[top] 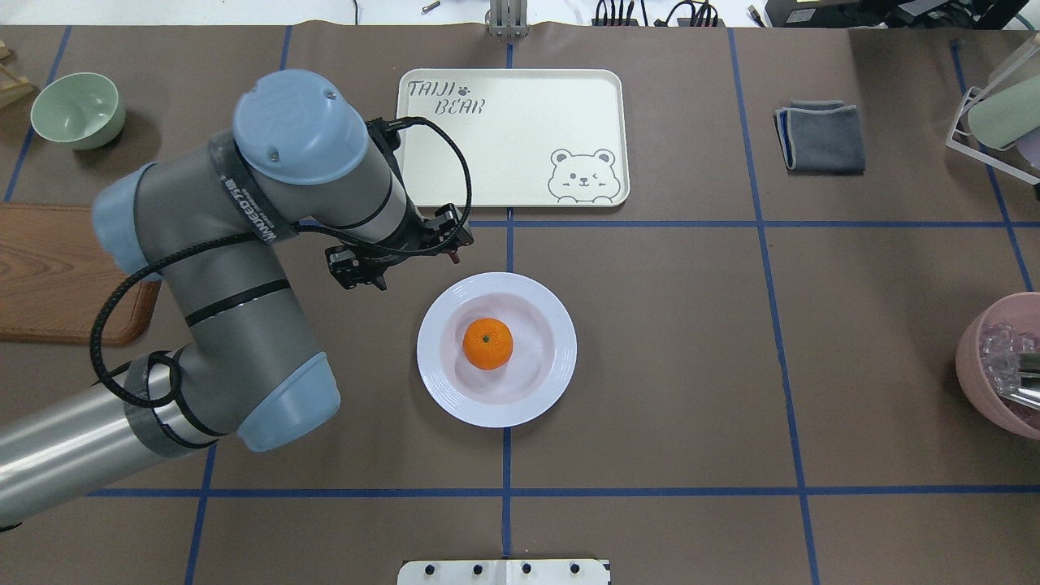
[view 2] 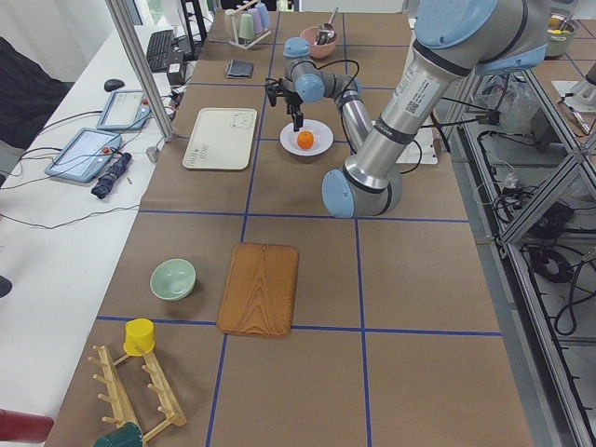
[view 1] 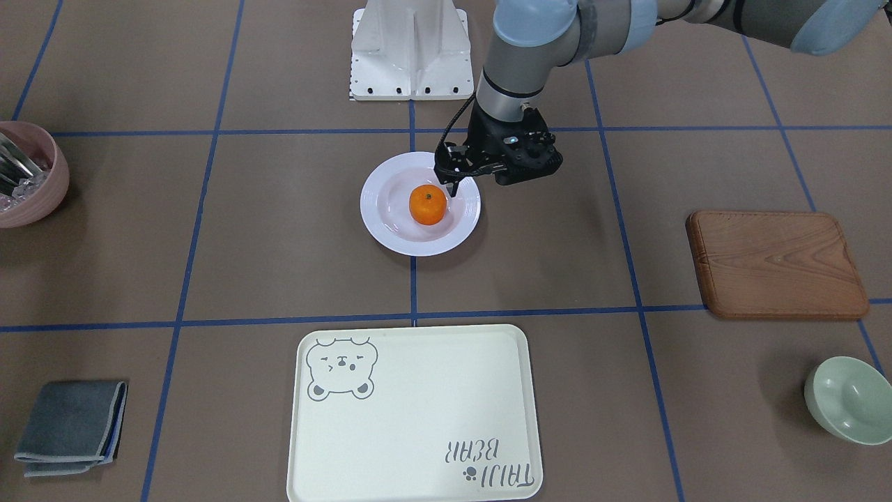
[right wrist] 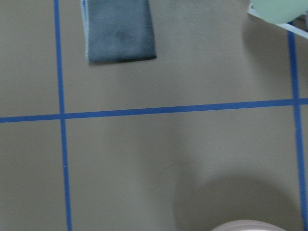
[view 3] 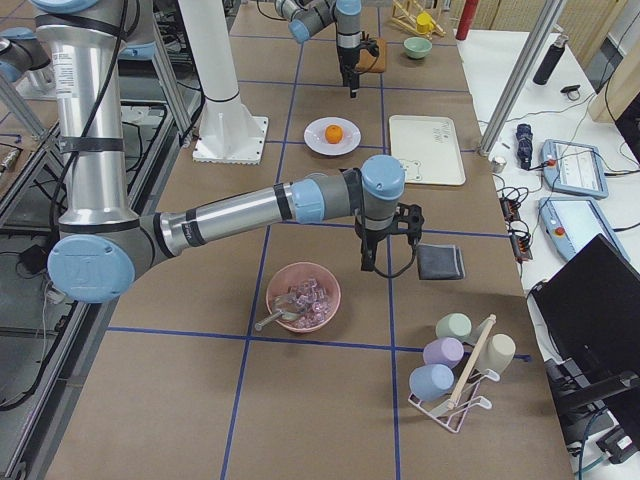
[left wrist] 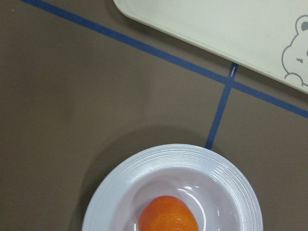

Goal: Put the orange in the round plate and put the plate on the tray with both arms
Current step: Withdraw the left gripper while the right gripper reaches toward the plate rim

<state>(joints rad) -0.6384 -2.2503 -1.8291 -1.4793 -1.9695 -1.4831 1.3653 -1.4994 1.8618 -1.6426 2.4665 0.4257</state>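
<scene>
I see the orange (top: 487, 343) in the plate (top: 528, 409), at the middle of the surface (top: 691, 366). The tray (top: 504, 146) lies beyond it, apart. The board (top: 49, 268) is on the robot's left, the cloth (top: 821, 136) far right.

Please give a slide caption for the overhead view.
Orange sits in the white plate; the left arm hovers by its rim, the tray farther back.

The brown table (view 1: 279, 230) bears the round plate (view 1: 380, 230), tray (view 1: 418, 418), wooden board (view 1: 777, 263), green bowl (view 1: 850, 399), pink bowl (view 1: 49, 188) and grey cloth (view 1: 70, 425)
</scene>
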